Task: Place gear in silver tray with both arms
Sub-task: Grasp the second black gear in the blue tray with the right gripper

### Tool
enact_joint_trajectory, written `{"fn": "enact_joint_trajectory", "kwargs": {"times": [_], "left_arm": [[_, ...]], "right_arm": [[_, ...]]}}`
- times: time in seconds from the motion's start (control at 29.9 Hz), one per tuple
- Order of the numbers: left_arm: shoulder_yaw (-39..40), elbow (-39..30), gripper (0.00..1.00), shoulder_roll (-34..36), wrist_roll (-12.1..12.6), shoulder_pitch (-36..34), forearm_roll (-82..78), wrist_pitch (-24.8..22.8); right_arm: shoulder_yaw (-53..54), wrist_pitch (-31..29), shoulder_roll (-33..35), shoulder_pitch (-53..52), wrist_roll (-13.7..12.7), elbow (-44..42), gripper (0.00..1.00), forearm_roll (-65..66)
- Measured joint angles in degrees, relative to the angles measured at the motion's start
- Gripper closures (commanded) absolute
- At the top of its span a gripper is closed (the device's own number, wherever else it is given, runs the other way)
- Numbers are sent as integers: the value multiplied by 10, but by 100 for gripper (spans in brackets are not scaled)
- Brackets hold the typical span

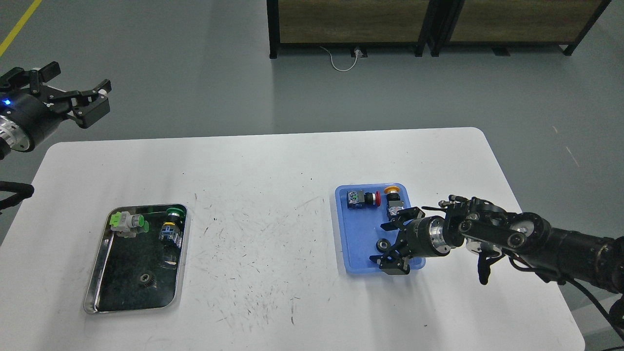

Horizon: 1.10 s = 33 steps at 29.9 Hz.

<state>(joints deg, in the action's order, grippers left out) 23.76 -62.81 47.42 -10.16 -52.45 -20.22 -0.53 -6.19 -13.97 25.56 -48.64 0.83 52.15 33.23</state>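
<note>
While the right gripper (pixel 390 242) hangs spread and empty over the blue tray (pixel 356 253) | gear (pixel 381 245) lies between its fingers | centre, lower, pinch squarely | left gripper (pixel 80 100) parted, idle | silver tray (pixel 97 285) far left.

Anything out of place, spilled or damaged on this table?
Nothing spilled or broken. The white table is covered in dark scuff marks at its centre. The push-button parts lie tipped on their sides in the shiny silver tray and the blue plastic tray.

L arm (pixel 22 124) cut off at frame edge; R gripper (pixel 390 243) hides part of blue tray (pixel 353 243).
</note>
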Motion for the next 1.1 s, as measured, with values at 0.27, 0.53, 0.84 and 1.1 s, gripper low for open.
{"fn": "enact_joint_trajectory", "kwargs": {"times": [0.27, 0.53, 0.84, 1.1], "left_arm": [[0, 4, 2, 1, 0, 0, 0, 0], [-2, 5, 2, 4, 1, -3, 0, 0], [-10, 5, 2, 6, 1, -6, 0, 0], [-11, 5, 2, 6, 1, -6, 0, 1]], "right_arm": [[2, -5, 6, 0, -2, 2, 49, 3], [3, -15, 19, -1, -6, 6, 63, 6], [16, -32, 23, 1, -6, 7, 82, 6], [62, -47, 31, 2, -3, 17, 82, -2]]}}
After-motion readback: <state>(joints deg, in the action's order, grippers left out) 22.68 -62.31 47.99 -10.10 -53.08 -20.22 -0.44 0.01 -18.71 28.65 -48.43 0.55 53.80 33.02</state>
